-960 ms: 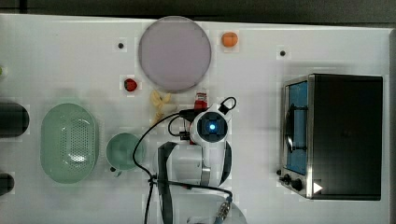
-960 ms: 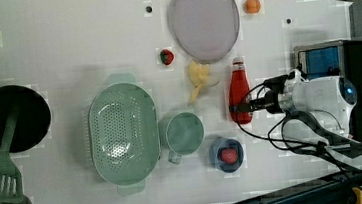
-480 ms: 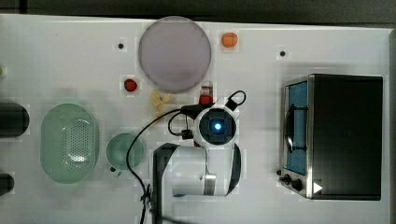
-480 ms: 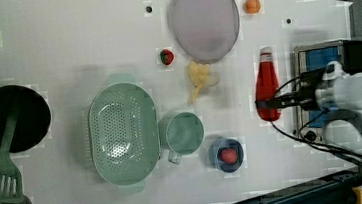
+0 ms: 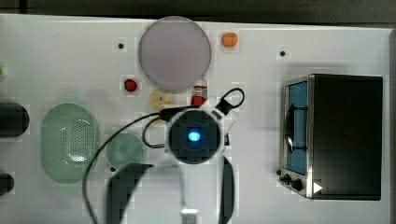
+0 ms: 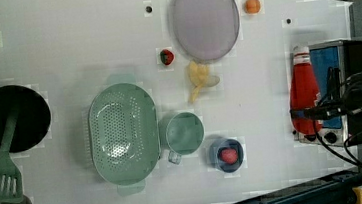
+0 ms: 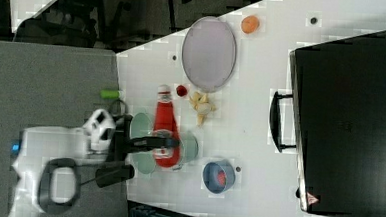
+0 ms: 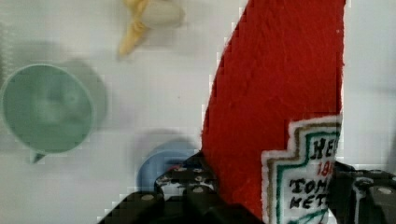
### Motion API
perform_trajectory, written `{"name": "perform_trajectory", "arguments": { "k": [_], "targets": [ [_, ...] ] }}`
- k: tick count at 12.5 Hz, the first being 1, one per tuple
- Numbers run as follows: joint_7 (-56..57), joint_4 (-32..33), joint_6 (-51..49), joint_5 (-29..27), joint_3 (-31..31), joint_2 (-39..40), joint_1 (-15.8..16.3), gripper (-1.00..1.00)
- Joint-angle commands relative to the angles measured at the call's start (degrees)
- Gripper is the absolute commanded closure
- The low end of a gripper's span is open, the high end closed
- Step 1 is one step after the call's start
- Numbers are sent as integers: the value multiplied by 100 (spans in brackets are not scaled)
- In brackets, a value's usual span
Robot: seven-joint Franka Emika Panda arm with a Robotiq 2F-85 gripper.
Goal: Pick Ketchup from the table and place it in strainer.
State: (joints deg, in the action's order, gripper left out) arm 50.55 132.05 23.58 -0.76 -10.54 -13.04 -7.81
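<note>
Left view, left to right: strainer [image 6: 123,131] is sitting left of centre, nothing in it. Ketchup [image 6: 302,90] is hanging at far right, gripper [image 6: 315,113] clamping partway closed around its lower body. Transport step; next move likely calls for carrying it leftward over the strainer.

In the left view, my fingers [image 6: 305,115] are pinching the Ketchup [image 6: 300,88] off the counter [image 6: 63,48], well to the right of the strainer [image 6: 123,132]. The cup [image 6: 184,133] is sitting just right of the strainer, the bowl [image 6: 227,154] beyond it.
</note>
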Motion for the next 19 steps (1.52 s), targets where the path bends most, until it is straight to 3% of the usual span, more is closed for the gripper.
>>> {"name": "perform_trajectory", "arguments": {
  "k": [1,6,9,15,19],
  "targets": [
    [-739,-488,-437,-21,-587,84,190,-26],
    [-2102,-705,-314,-143,-1506,185,262,-26],
    [-2836,-708,342,-143,-2176,478,320,-26],
    [-4957,-699,1867,-137,-3247,1782,363,-26],
    [-5567,-610,2867,92,-3485,2819,600,-26]
  ]
}}
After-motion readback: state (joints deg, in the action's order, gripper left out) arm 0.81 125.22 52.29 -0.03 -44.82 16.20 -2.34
